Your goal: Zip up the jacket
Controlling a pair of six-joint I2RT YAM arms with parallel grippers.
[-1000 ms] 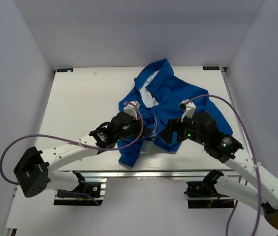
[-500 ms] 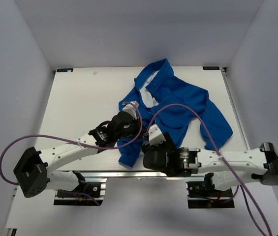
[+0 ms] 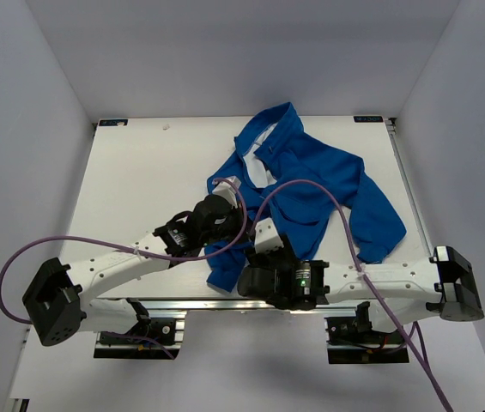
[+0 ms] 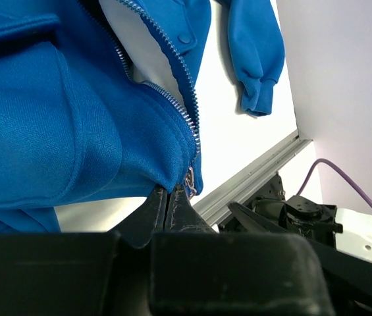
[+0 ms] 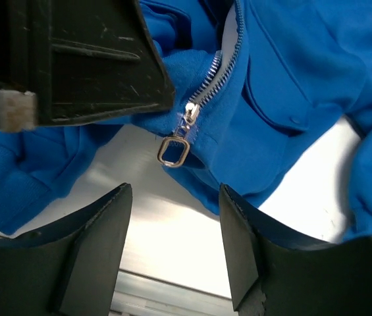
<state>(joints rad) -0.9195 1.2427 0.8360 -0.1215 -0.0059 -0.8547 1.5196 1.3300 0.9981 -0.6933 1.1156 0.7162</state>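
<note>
Left gripper [image 4: 168,201]: fingers pressed together, pinching the bottom hem of the jacket [image 3: 311,176] right beside the foot of the zipper; blue cloth bunched above the fingertips

Right gripper [image 5: 172,227]: jaws spread wide, nothing between them; held high by the near edge of the table [image 3: 148,172], fingertips aimed at the zipper pull [image 5: 172,151] and just short of it, no contact

Jacket: royal blue, crumpled on the right-centre part of the table, collar toward the far edge, one sleeve trailing toward the right edge; front parted over most of its length, white lining [image 3: 257,170] exposed

Zipper pull: silver ring-shaped tab hanging from the slider at the lower end of the zipper, near the left gripper's black body

Zipper teeth [image 5: 217,69]: silver; in the left wrist view two rows part above the slider

Pocket flap [image 5: 284,99]: blue, with a snap at its corner, beside the zipper

Sleeve cuff [image 4: 258,99]: ribbed, lying on the table, apart from the pinched hem

Purple cable [image 3: 302,182]: arcs above the jacket from the right arm
</note>
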